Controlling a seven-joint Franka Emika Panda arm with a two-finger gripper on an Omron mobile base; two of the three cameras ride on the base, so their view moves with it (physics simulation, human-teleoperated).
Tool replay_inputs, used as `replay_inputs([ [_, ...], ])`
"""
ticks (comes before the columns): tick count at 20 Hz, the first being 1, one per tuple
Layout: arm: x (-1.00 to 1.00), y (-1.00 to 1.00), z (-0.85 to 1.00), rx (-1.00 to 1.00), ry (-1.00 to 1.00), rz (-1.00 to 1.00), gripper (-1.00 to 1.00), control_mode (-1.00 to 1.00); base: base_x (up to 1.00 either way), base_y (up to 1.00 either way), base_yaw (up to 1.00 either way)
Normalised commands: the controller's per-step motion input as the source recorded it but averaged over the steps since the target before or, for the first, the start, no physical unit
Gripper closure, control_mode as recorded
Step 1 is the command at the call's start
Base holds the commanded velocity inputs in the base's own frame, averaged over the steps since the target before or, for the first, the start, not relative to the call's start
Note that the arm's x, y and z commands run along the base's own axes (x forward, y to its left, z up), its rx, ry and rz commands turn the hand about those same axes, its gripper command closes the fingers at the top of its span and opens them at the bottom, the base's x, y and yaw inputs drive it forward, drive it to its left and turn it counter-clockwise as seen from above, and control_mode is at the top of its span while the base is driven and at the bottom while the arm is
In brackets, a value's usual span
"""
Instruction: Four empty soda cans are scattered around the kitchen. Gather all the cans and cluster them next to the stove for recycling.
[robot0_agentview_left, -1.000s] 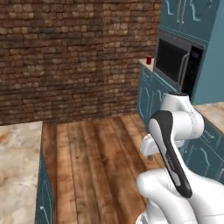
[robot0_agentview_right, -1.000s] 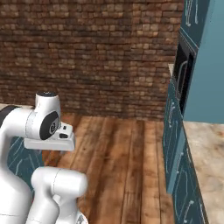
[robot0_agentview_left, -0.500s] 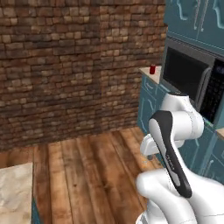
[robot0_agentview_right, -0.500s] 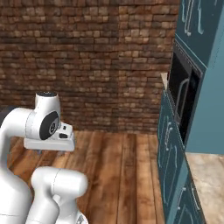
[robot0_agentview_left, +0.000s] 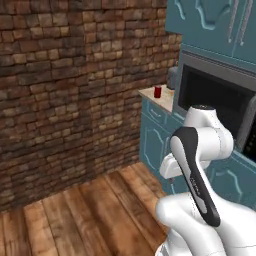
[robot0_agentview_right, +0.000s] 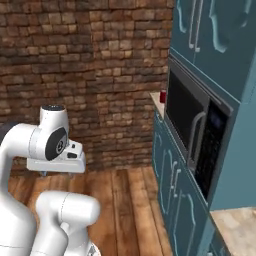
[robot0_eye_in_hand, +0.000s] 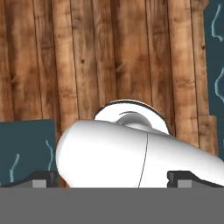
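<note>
Base cams face brick wall (robot0_agentview_left: 75, 75); hand cam looks down at floor (robot0_eye_in_hand: 109, 52).

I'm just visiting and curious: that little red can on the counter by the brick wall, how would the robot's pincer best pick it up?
Probably around the middle of its round side. The soda can stands upright on the counter near the front edge, so coming in level from the open floor side seems easiest. The pincer looks open and wide enough.

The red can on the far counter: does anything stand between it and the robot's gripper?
Open wood floor lies toward the soda can beside the microwave; nothing visible blocks it. The gripper, fingertips wide apart, points at the floor.
</note>
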Motion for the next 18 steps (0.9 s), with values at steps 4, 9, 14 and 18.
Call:
replay_inputs([
  [4, 0.00, 0.00, 0.00, 0.00, 0.00, 0.00, -1.00, 1.00, 1.00, 0.38, -0.36],
  [9, 0.00, 0.00, 0.00, 0.00, 0.00, 0.00, -1.00, 1.00, 1.00, 0.30, -0.33],
  [14, 0.00, 0.00, 0.00, 0.00, 0.00, 0.00, -1.00, 1.00, 1.00, 0.08, -0.48],
  [18, 0.00, 0.00, 0.00, 0.00, 0.00, 0.00, -1.00, 1.00, 1.00, 0.40, -0.39],
])
